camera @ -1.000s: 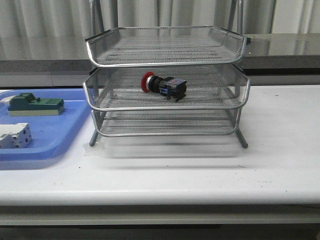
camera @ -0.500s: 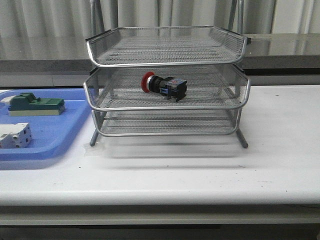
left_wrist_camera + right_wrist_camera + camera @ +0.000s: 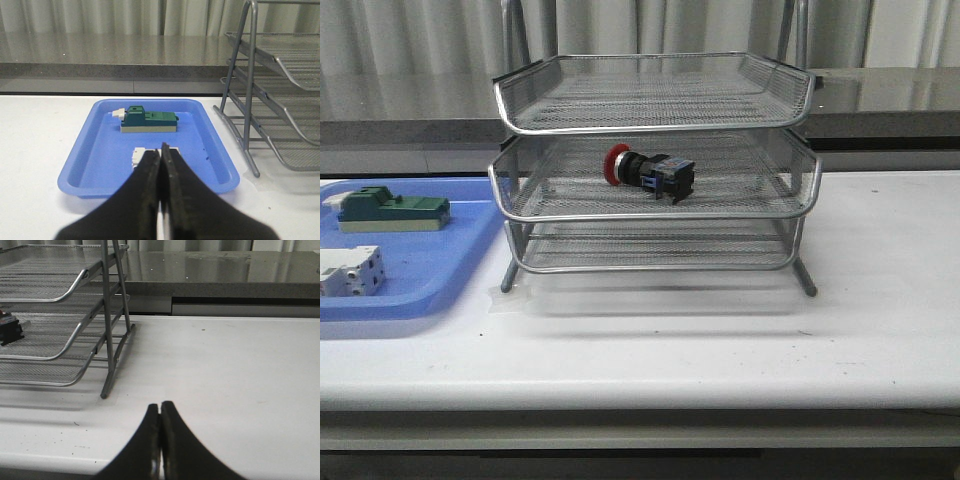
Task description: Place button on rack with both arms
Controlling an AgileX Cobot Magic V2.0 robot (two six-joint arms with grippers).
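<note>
Indoors, white table (image 3: 880,330), grey curtain (image 3: 650,25) behind, rack (image 3: 655,165)

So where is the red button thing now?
In the front view, the button lies on its side in the middle tier of the rack, near its centre, right of the blue tray.

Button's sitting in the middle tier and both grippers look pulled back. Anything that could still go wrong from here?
Two things, both modest:
1. The button lies on its side on the rack's middle mesh tier; a round body like that could roll if the rack gets bumped.
2. The left gripper, closed, sits in front of the blue tray, near the rack's leg; a careless swing might clip either. The right gripper has open table around it.
</note>
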